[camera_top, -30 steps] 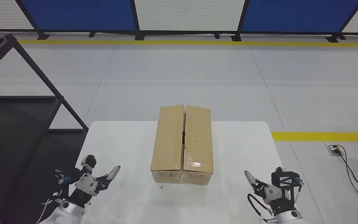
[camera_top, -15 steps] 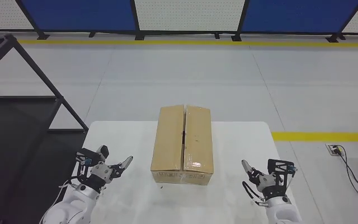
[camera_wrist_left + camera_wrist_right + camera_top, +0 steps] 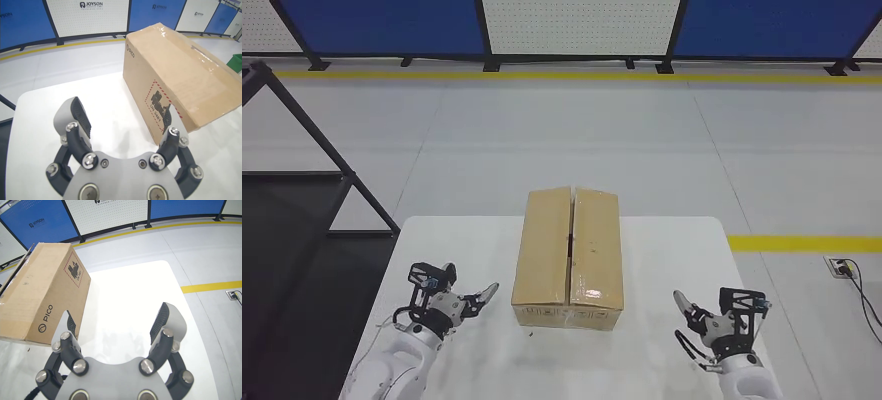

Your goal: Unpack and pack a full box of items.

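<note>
The box, in the middle of the top view, is looking like dull brown cardboard, and clear tape is shining along its top. The table is looking white and smooth. The left gripper and right gripper are showing smooth grey metal, rough black pads and shiny screws.

The closed brown rectangular cardboard box sits mid-width on the white round-cornered table, its length running front to back. The left gripper is near the box's front left corner, not touching it. The right gripper is farther off to its right, nearer the front.
</note>
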You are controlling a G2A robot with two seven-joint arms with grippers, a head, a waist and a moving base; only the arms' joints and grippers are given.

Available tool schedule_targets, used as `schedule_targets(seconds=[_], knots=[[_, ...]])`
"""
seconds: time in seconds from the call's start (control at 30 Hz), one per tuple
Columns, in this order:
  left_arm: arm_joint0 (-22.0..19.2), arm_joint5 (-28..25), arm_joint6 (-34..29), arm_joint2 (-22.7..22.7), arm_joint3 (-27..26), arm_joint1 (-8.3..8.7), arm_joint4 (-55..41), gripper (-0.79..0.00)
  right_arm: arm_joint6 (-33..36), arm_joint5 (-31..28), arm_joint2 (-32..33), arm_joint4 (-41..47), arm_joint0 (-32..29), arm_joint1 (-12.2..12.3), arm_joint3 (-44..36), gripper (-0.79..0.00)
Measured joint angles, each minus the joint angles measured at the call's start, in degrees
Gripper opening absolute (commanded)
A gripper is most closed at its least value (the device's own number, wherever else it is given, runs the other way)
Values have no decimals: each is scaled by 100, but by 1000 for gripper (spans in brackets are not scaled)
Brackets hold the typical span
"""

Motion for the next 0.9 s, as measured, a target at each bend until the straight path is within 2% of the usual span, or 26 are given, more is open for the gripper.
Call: schedule_targets(seconds=[0.37,0.6,0.9], knots=[[-90,-221,-145,273,250,-11,227,0,174,-175,10,-150,-36,-17,25,0],[-52,-480,-200,387,184,-12,177,0,140,-292,-17,-263,-73,-32,-3,0],[-124,-460,-257,656,101,-41,347,0,85,-264,2,-316,-144,-59,-13,0]])
